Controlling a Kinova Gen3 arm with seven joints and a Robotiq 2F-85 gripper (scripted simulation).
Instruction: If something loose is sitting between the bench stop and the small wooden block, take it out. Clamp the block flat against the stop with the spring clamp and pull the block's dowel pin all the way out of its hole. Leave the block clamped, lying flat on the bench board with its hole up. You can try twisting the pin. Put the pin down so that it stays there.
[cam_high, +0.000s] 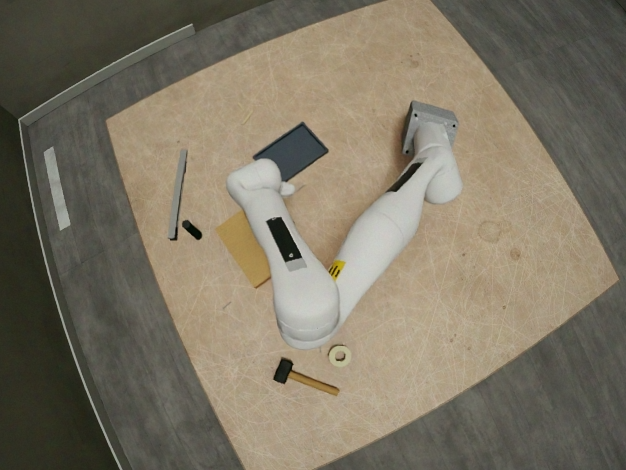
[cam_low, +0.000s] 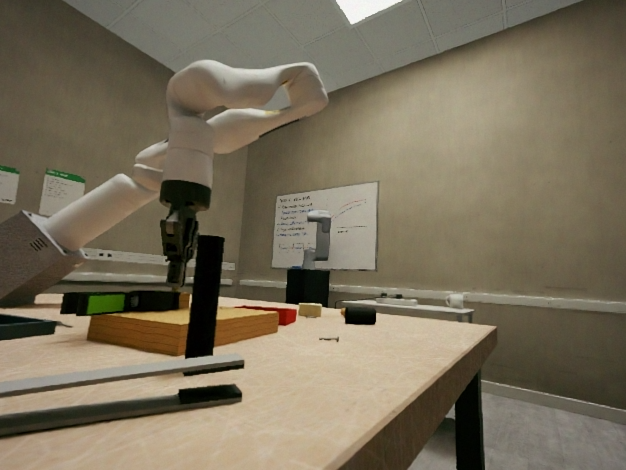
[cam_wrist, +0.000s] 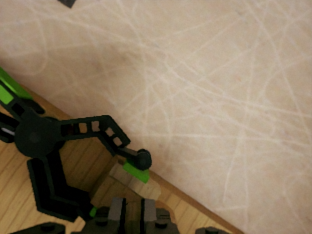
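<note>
The tan bench board (cam_high: 243, 248) lies left of the table's middle, half under my arm. In the wrist view the black and green spring clamp (cam_wrist: 55, 150) lies on the board, and its green-padded jaw tip presses on the small wooden block at the board's edge. My gripper (cam_wrist: 133, 217) hangs straight down over the block, its fingers nearly together with a thin tan piece between them, which I take for the dowel pin. In the exterior view the gripper (cam_low: 175, 275) stands just above the clamp (cam_low: 116, 302). The bench stop is hidden.
A dark tray (cam_high: 290, 150) lies beyond the board. A grey bar (cam_high: 177, 193) and a black cylinder (cam_high: 192, 229) lie to its left. A mallet (cam_high: 303, 378) and a tape ring (cam_high: 339, 355) lie near the front. A red piece (cam_low: 275, 310) sits beside the board.
</note>
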